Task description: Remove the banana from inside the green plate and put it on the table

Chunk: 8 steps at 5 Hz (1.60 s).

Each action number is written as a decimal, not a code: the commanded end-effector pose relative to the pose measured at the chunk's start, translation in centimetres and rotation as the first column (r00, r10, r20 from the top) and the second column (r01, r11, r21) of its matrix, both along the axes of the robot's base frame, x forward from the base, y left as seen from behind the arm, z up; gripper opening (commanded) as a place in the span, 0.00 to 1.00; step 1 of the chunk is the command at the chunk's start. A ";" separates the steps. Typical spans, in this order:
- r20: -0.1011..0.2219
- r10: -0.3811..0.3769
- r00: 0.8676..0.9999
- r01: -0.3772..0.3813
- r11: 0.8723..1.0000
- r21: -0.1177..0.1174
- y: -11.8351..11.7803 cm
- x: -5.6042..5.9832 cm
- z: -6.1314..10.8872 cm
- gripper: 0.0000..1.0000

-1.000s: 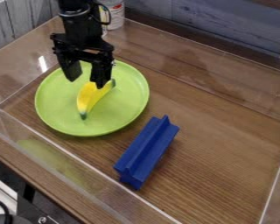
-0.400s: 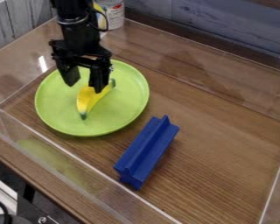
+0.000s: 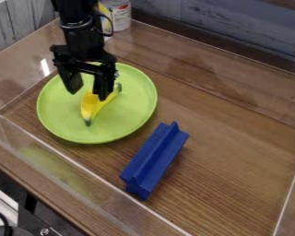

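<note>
Upper left, the gripper hangs with fingers spread apart over the banana's top end inside the green plate.

Even, fairly bright indoor light. The glossy table shows pale glare streaks, and the acrylic walls catch faint reflections. Shadows are soft. Low resolution blurs fine detail throughout.

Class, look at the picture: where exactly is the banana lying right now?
The banana lies inside the green plate at the picture's left, under the open gripper, up-left of the blue block.
</note>
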State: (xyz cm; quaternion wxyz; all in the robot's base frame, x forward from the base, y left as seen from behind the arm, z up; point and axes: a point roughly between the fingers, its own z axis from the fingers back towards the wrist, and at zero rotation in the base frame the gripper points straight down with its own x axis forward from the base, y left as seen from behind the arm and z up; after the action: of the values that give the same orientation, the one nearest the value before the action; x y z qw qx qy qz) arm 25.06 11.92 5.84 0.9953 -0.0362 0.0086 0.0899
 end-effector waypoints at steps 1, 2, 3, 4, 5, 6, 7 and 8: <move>0.018 -0.005 1.000 0.005 1.000 0.019 0.2 0.3 0.0 1.00; 0.009 -0.004 1.000 0.004 1.000 0.022 0.2 0.3 -0.7 1.00; 0.002 -0.002 1.000 0.001 1.000 0.026 0.3 0.3 -1.3 1.00; -0.006 0.001 1.000 -0.001 1.000 0.029 0.3 0.4 -1.9 1.00; -0.012 0.003 1.000 -0.002 1.000 0.031 0.3 0.4 -2.4 1.00; -0.014 0.006 1.000 -0.006 1.000 0.030 0.4 0.5 -2.7 0.00; 0.003 0.012 1.000 -0.012 1.000 0.014 0.3 0.7 -0.9 0.00; 0.022 0.020 1.000 -0.020 1.000 -0.001 0.3 0.9 1.2 0.00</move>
State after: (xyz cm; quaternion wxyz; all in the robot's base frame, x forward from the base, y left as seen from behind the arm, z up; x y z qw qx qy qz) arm 25.29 11.61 5.24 0.9937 -0.0493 0.0284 0.0970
